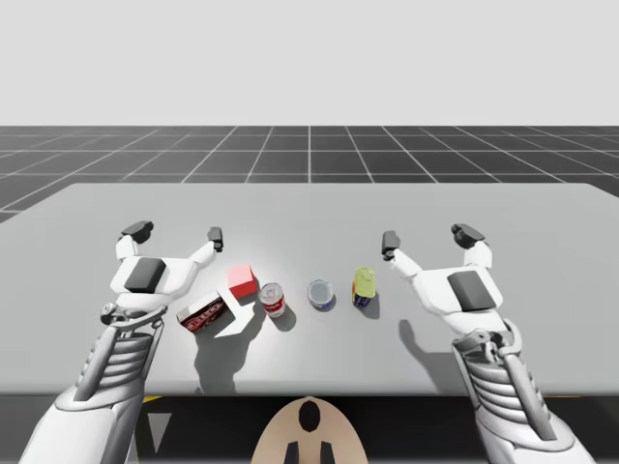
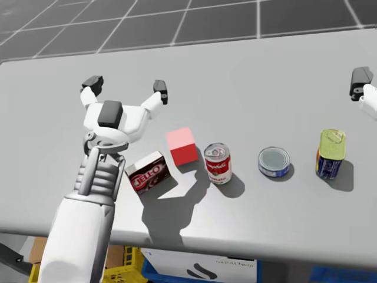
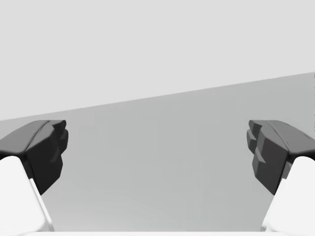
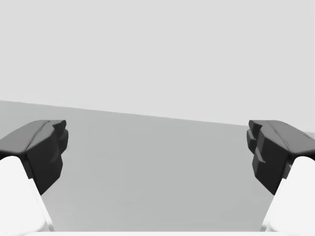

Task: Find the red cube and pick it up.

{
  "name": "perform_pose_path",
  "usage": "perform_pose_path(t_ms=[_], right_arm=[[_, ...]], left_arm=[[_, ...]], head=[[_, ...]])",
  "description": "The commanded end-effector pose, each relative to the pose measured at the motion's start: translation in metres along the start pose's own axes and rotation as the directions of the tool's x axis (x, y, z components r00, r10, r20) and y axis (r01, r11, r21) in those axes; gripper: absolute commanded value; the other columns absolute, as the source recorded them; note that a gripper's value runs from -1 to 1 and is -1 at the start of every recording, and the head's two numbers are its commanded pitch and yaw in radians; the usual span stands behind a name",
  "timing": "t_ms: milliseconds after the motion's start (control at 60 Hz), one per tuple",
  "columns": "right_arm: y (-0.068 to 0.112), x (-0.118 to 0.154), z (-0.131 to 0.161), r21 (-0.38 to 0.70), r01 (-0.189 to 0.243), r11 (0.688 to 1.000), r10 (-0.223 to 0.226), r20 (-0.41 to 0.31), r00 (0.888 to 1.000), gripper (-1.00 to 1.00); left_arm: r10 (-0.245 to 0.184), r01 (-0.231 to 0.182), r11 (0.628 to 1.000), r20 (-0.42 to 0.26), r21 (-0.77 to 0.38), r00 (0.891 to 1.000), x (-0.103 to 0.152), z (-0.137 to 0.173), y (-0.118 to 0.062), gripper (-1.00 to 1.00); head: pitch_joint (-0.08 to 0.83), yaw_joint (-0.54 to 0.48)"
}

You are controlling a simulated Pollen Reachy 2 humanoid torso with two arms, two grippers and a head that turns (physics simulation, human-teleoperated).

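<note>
The left pincer [image 1: 176,235] and right pincer [image 1: 429,238] are spread wide, empty. In the wrist views bare bench [image 3: 157,172] is seen ahead; the red cube [image 2: 182,146] is seen in the head view.

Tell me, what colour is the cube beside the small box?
The cube is red, paler on top; clearest in the head view.

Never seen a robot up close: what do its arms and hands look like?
Left arm and right arm are smooth white shells with grey ribbed wrists. The left gripper and right gripper are white, each with a dark grey panel on the back and two black-tipped fingers.
</note>
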Motion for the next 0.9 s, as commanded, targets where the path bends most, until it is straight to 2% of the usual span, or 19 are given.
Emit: perform_pose_path(t_ms=[17, 83, 183, 217, 233, 333, 433, 467, 567, 583, 633, 650, 700, 717, 767, 783, 833, 850, 900], right_arm=[[0.004, -0.001, 0.001, 0.007, 0.008, 1.0, -0.008, -0.003, 1.0, -1.0], [0.005, -0.001, 0.001, 0.008, 0.01, 1.0, -0.01, -0.004, 1.0, -1.0], [0.005, -0.002, 0.001, 0.007, 0.011, 1.0, -0.011, -0.006, 1.0, -1.0], [0.005, -0.002, 0.001, 0.007, 0.011, 1.0, -0.011, -0.006, 1.0, -1.0], [0.005, -0.002, 0.001, 0.005, 0.011, 1.0, -0.011, -0.006, 1.0, -1.0], [0.004, -0.002, 0.001, 0.003, 0.011, 1.0, -0.011, -0.008, 1.0, -1.0], [0.004, -0.002, 0.001, 0.003, 0.012, 1.0, -0.012, -0.007, 1.0, -1.0], [0.004, -0.002, 0.001, 0.003, 0.013, 1.0, -0.012, -0.007, 1.0, -1.0], [0.004, -0.002, 0.001, 0.0, 0.014, 1.0, -0.014, -0.008, 1.0, -1.0], [0.004, -0.002, 0.002, -0.001, 0.013, 1.0, -0.013, -0.008, 1.0, -1.0], [0.004, -0.002, 0.002, -0.001, 0.013, 1.0, -0.013, -0.009, 1.0, -1.0], [0.004, -0.002, 0.001, -0.001, 0.015, 1.0, -0.015, -0.009, 1.0, -1.0], [0.005, -0.002, 0.001, -0.001, 0.014, 1.0, -0.014, -0.009, 1.0, -1.0], [0.005, -0.002, 0.001, -0.002, 0.012, 1.0, -0.012, -0.009, 1.0, -1.0], [0.005, -0.002, 0.001, -0.002, 0.011, 1.0, -0.011, -0.009, 1.0, -1.0], [0.005, -0.002, 0.001, -0.001, 0.011, 1.0, -0.011, -0.009, 1.0, -1.0], [0.005, -0.002, 0.001, -0.001, 0.013, 1.0, -0.013, -0.01, 1.0, -1.0], [0.005, -0.002, 0.001, -0.001, 0.013, 1.0, -0.013, -0.01, 1.0, -1.0], [0.005, -0.002, 0.001, -0.001, 0.011, 1.0, -0.011, -0.009, 1.0, -1.0]], left_arm=[[0.004, -0.004, 1.0, -0.003, -0.007, 1.0, 0.0, 0.0, -0.001, -1.0], [0.018, -0.018, 1.0, -0.01, -0.022, 1.0, 0.0, 0.0, 0.0, -1.0], [0.081, -0.086, 0.991, -0.059, -0.099, 0.995, 0.002, 0.001, 0.002, -1.0], [0.087, -0.097, 0.987, -0.084, -0.126, 0.993, 0.002, 0.001, 0.002, -1.0], [0.088, -0.104, 0.982, -0.109, -0.157, 0.99, 0.002, 0.001, 0.004, -1.0], [0.085, -0.112, 0.972, -0.136, -0.208, 0.987, 0.005, 0.002, 0.011, -1.0], [0.078, -0.139, 0.933, -0.19, -0.331, 0.979, 0.011, 0.004, 0.021, -1.0], [0.067, -0.142, 0.918, -0.207, -0.371, 0.976, 0.011, 0.004, 0.023, -1.0], [-0.005, -0.139, 0.852, -0.273, -0.505, 0.962, 0.007, 0.001, 0.037, -1.0], [-0.019, -0.144, 0.835, -0.289, -0.53, 0.957, 0.005, -0.001, 0.042, -1.0], [-0.022, -0.163, 0.817, -0.313, -0.553, 0.949, 0.003, -0.003, 0.046, -1.0], [-0.03, -0.177, 0.794, -0.328, -0.581, 0.944, 0.001, -0.004, 0.049, -1.0], [-0.051, -0.177, 0.769, -0.334, -0.614, 0.941, -0.002, -0.005, 0.051, -1.0], [-0.076, -0.175, 0.74, -0.34, -0.65, 0.937, -0.005, -0.006, 0.053, -1.0], [-0.107, -0.166, 0.707, -0.336, -0.687, 0.936, -0.009, -0.007, 0.054, -1.0], [-0.13, -0.165, 0.678, -0.338, -0.716, 0.932, -0.013, -0.009, 0.055, -1.0], [-0.152, -0.156, 0.655, -0.332, -0.739, 0.931, -0.017, -0.01, 0.056, -1.0], [-0.168, -0.161, 0.63, -0.336, -0.76, 0.927, -0.02, -0.012, 0.056, -1.0], [-0.184, -0.164, 0.608, -0.339, -0.777, 0.923, -0.024, -0.014, 0.056, -1.0]], head=[[0.67, 0.28], [0.675, 0.28], [0.677, 0.28], [0.676, 0.28], [0.673, 0.27], [0.667, 0.27], [0.668, 0.27], [0.667, 0.27], [0.663, 0.27], [0.662, 0.27], [0.662, 0.28], [0.66, 0.28], [0.66, 0.28], [0.66, 0.28], [0.66, 0.28], [0.66, 0.29], [0.66, 0.29], [0.66, 0.29], [0.66, 0.29]])
